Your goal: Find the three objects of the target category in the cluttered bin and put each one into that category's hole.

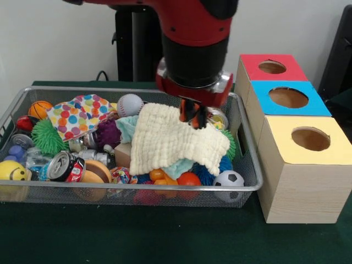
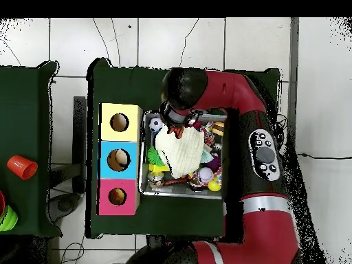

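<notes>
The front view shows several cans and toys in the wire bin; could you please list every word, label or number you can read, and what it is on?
No text can be read.
Crushed red and silver drink can: printing too blurred to read.
Yellow ball: a drawn smiley face, no words.
Red, blue and yellow topped wooden boxes: no labels visible.

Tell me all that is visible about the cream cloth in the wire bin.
The cream cloth looks like a soft waffle-textured fabric, pale yellow-white, spread loosely and draped over the toys in the right half of the wire bin. Its lower edge hangs over a light teal cloth. The gripper is at its upper right corner and seems to touch it. The overhead view shows it as a pale patch mid-bin.
</notes>
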Action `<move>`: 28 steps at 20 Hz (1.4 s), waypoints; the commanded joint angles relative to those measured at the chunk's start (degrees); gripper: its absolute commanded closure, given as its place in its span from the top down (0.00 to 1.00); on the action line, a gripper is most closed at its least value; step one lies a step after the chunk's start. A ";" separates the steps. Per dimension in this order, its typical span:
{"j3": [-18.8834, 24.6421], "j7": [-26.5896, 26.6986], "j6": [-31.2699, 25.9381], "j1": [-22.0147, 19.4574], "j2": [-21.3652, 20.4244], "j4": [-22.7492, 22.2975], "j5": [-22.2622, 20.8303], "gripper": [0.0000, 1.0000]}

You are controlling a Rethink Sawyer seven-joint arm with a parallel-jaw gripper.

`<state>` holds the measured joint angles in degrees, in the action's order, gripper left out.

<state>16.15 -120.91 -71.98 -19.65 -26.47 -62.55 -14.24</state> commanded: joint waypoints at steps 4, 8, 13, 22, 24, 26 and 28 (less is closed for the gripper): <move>-1.33 -11.37 4.79 3.96 6.22 -3.67 3.47 0.00; -1.83 -11.25 5.32 5.11 8.41 -1.92 4.03 0.00; -2.48 -13.30 4.74 7.13 10.44 -0.04 5.75 0.00; -5.94 -13.34 13.79 6.20 -0.80 -21.63 8.11 0.00; -6.62 -12.70 16.58 5.98 -3.52 -26.59 8.65 0.00; -6.93 -12.35 19.83 5.51 -5.34 -30.66 9.67 0.00; -7.54 -12.03 21.84 5.44 -6.66 -33.15 10.22 0.00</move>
<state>11.11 -121.90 -58.59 -12.14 -26.51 -78.39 -6.76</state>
